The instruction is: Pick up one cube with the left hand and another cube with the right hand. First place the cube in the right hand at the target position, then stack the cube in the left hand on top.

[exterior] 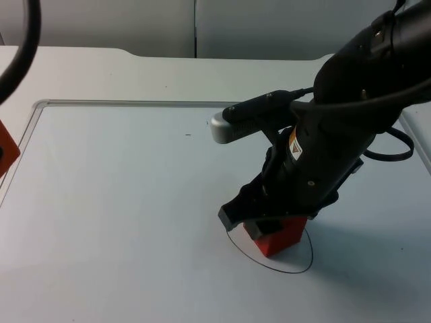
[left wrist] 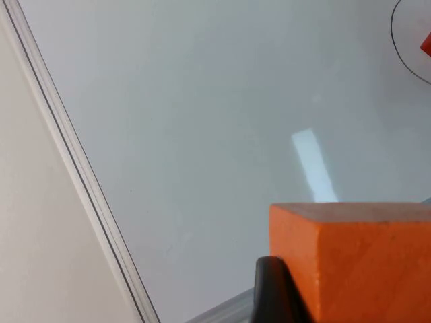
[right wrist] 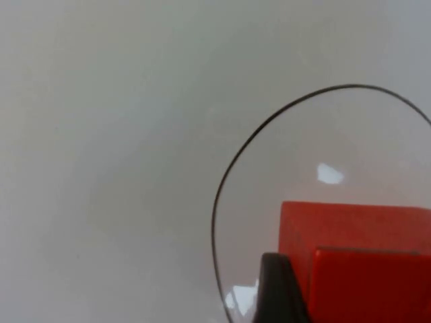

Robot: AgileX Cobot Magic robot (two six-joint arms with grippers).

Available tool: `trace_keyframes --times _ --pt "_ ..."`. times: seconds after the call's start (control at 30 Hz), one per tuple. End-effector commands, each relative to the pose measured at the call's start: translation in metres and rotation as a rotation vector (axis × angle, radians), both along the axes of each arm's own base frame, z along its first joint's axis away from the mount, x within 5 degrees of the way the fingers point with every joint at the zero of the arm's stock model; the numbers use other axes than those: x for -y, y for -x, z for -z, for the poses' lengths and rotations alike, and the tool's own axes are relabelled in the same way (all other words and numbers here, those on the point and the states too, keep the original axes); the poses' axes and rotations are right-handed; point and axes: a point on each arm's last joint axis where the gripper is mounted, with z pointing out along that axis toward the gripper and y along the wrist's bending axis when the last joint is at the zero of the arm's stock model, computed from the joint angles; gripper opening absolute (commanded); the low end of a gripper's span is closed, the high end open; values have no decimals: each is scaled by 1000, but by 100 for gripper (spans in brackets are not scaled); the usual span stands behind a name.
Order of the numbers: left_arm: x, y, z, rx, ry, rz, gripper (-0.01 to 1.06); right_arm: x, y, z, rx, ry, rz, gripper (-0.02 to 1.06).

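Note:
A red cube point(exterior: 279, 241) sits inside the black drawn circle point(exterior: 311, 259) on the white table, right of centre. My right gripper point(exterior: 266, 225) reaches down over it and is shut on it. In the right wrist view the red cube point(right wrist: 357, 262) lies within the circle line point(right wrist: 222, 188), with a black fingertip point(right wrist: 276, 289) against its side. An orange cube point(exterior: 5, 151) hangs at the table's far left edge. My left gripper point(left wrist: 350, 296) is shut on this orange cube point(left wrist: 357, 256), above the table near its border. A corner of the red cube point(left wrist: 426, 46) appears far off.
A raised grey border strip point(exterior: 135, 103) frames the work surface and passes close under the left gripper as a rail point(left wrist: 74, 168). The grey partition wall point(exterior: 195, 27) closes the back. The right arm's bulk point(exterior: 350, 121) stands over the table's right half.

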Motion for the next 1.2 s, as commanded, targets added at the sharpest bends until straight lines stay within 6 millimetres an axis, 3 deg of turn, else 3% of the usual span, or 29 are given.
trace_keyframes --times 0.0,0.07,0.13,0.2,0.23,0.4,0.53,0.8,0.87,0.97,1.0,1.17 --pt "1 1 -1 14 14 5 21 1 3 4 -18 23 -2 3" --pt "1 1 -1 14 14 5 21 1 3 4 -19 22 0 7" --pt "1 1 -1 14 14 5 21 1 3 4 -23 17 7 18" --pt "1 1 -1 14 14 5 21 1 3 4 -29 10 17 38" --pt "1 1 -1 14 14 5 21 1 3 4 -29 10 17 38" --pt "1 1 -1 14 14 5 21 1 4 4 -31 12 17 84" --pt "1 1 -1 14 14 5 21 1 3 4 -28 9 17 93" --pt "1 1 -1 14 14 5 21 0 3 -16 13 -27 15 93" --pt "1 1 -1 14 14 5 21 0 2 -32 49 -58 13 93" --pt "1 1 -2 16 15 5 21 1 4 -77 139 -128 -2 93" --pt "1 1 -2 16 15 5 21 1 4 -77 139 -128 -2 93" --pt "2 0 -3 33 23 4 21 22 26 -180 374 -309 -33 93"
